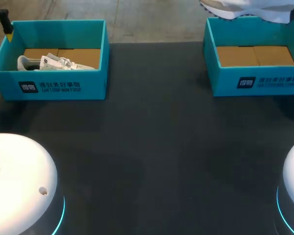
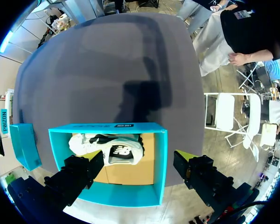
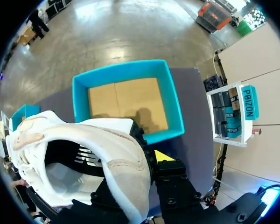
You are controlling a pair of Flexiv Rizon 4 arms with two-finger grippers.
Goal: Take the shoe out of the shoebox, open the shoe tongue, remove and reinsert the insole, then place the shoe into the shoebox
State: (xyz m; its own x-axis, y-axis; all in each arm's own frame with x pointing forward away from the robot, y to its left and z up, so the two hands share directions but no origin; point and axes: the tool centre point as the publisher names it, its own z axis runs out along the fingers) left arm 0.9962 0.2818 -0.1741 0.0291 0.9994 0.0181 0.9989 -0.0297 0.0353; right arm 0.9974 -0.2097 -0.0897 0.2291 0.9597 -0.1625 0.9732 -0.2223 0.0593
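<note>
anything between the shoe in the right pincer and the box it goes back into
Nothing visible does: the shoe hangs clear, and the shoebox ahead of it is lidless, its cardboard floor bare.

On the front wall of the left box [image 1: 95,81], by the bench's far left corner, we see a dark label [image 1: 28,87] with two lines of dark print beside it. The right box [image 1: 220,81], by the far right corner, bears a matching label [image 1: 246,82]. The shoe [image 2: 91,142] in the left box shows a dark logo [image 2: 122,152].
</note>
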